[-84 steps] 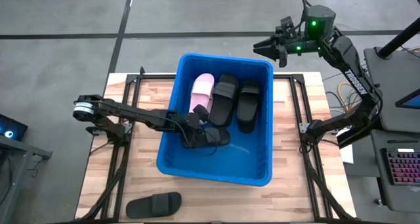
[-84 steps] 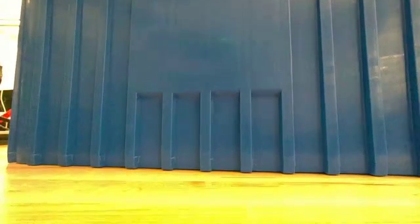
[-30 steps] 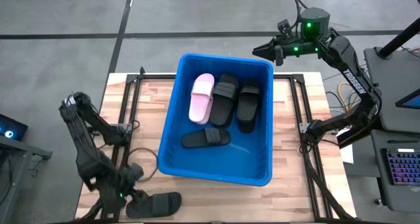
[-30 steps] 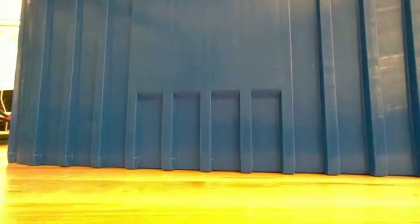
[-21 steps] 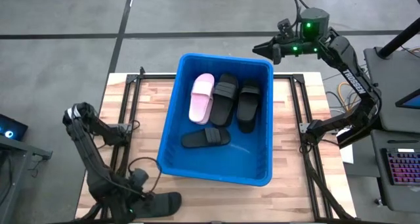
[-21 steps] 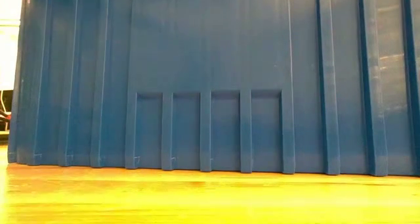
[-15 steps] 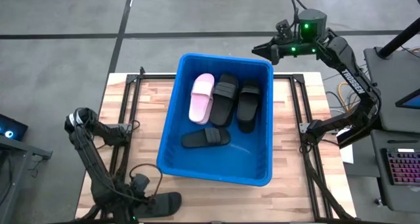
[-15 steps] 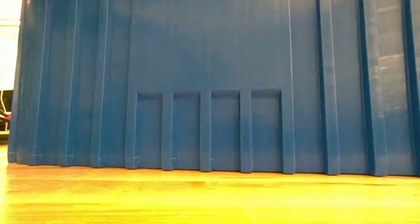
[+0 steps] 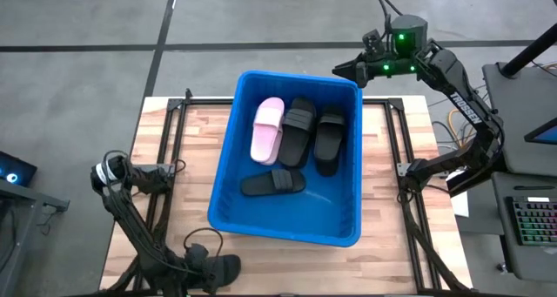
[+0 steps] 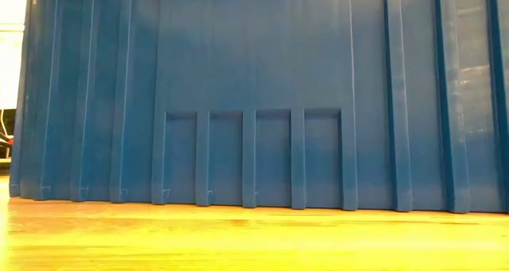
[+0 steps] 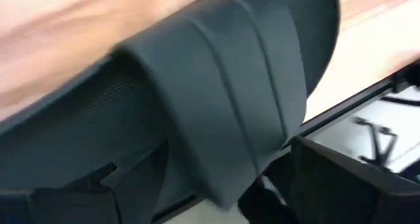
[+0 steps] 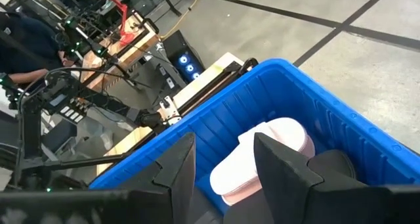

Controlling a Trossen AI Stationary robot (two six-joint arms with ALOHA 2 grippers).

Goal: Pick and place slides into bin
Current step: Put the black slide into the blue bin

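Note:
A black slide (image 9: 224, 267) lies flat on the wooden table at its near edge, in front of the blue bin (image 9: 228, 140). My left gripper (image 9: 200, 264) is down at the slide's middle, open. In the left wrist view its two fingers stand on either side of the slide's ribbed strap (image 11: 223, 112). A pink slide (image 9: 267, 129) and three black slides (image 9: 298, 130) lie in the bin. My right gripper (image 9: 346, 68) hangs open and empty above the bin's far right corner. My left gripper has the slide's strap end (image 11: 216, 152) between its open fingers (image 11: 341, 178), pointing steeply down from above. Whether the fingers touch the slide, I cannot tell. The slide lies on the table.
The bin fills the middle of the table, and its near wall (image 10: 254, 104) fills the low view. Bare wood (image 9: 174, 158) lies to the bin's left and right. The table's near edge is right beside the slide. A person (image 12: 26, 37) and equipment stand beyond the table.
My left gripper has gone down and toward the table's near edge and left, up to the black slide's middle, with the arm folding lower. The slide has stayed where it was.

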